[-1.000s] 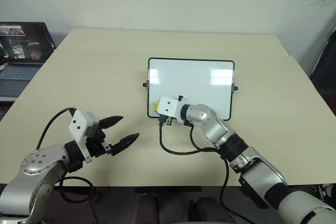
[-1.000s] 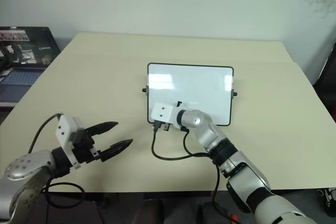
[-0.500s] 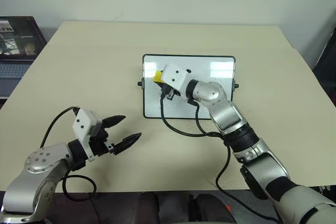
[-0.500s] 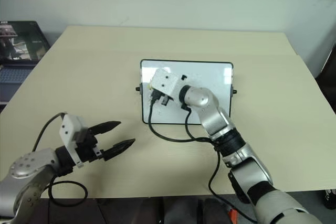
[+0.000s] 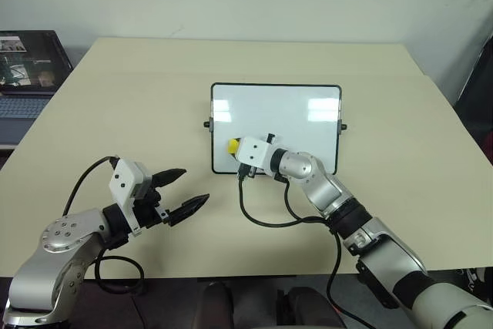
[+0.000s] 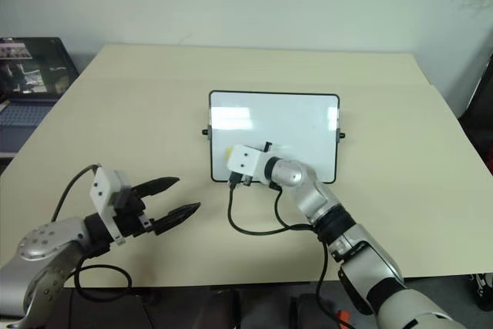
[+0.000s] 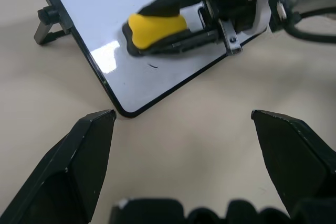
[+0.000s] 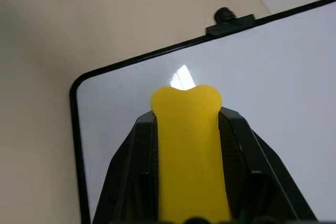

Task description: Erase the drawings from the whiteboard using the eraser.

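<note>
Left gripper (image 5: 183, 191): lower left of the head view, over bare table (image 5: 115, 113). Jaws spread wide, nothing between them. It points toward the board's near-left corner but stands apart from it.

Right gripper (image 5: 233, 146): centre of the head view, arm reaching in from the lower right. Jaws clamped tight on the eraser (image 5: 232, 146), whose yellow end sticks out past the fingertips. The eraser's long axis runs along the fingers, pointing toward the left edge of the board.

Whiteboard (image 5: 293, 105): centre of the head view, just behind the right gripper, long side running left to right, small knobs at both short sides. The eraser sits on its lower-left area, by the look pressed to the surface.

Drawings: nearly all gone; one short thin mark (image 7: 152, 66) shows in the left wrist view, just beside the eraser, on the side toward the board's near corner.

Judgement: the right arm is much the nearer; a short wipe toward that corner should cover the mark.

Laptop (image 5: 27, 63): far left edge, off the table.
</note>
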Action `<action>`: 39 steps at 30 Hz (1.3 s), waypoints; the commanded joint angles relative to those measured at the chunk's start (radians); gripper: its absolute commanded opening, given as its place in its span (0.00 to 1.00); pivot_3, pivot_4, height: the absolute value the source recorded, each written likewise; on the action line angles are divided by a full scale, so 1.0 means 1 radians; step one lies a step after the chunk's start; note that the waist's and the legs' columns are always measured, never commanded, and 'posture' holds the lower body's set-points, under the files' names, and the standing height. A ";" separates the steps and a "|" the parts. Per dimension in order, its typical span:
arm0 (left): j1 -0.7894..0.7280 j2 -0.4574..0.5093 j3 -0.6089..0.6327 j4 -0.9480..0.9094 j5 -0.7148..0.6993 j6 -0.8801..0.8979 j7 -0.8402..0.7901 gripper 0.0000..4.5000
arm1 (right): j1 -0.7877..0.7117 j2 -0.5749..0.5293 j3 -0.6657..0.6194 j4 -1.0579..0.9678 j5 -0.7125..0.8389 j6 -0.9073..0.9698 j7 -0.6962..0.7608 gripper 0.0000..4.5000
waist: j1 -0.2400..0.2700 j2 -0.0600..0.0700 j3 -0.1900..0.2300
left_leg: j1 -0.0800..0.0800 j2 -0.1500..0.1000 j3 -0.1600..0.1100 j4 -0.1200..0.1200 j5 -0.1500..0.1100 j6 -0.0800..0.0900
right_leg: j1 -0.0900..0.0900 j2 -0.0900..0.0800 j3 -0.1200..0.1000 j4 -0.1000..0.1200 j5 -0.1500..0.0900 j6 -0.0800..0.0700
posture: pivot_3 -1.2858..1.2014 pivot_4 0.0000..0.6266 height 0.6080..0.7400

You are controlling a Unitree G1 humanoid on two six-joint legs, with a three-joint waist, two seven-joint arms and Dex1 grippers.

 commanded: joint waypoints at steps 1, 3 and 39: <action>-0.013 -0.001 0.002 -0.019 0.002 -0.019 -0.005 1.00 | 0.035 -0.031 0.025 0.057 -0.038 0.041 0.034 0.26 | 0.000 0.000 0.000 | 0.000 0.000 0.000 0.000 0.000 0.000 | 0.000 0.000 0.000 0.000 0.000 0.000 | 0.52 0.24 1.00; -0.015 -0.003 0.001 -0.019 0.002 -0.019 -0.004 1.00 | 0.038 -0.036 0.034 0.044 -0.046 0.044 0.043 0.26 | 0.000 0.000 0.000 | 0.001 0.000 0.000 0.000 0.000 0.001 | 0.001 0.000 0.000 0.000 0.000 0.000 | 0.52 0.24 1.00; -0.230 0.018 -0.114 -0.092 -0.018 0.006 -0.048 1.00 | 0.116 -0.207 -0.429 -0.188 0.170 0.302 -0.136 0.26 | 0.012 -0.002 -0.001 | -0.017 -0.002 0.005 0.001 -0.001 -0.001 | -0.007 0.001 -0.001 -0.001 0.002 -0.002 | 0.52 0.24 1.00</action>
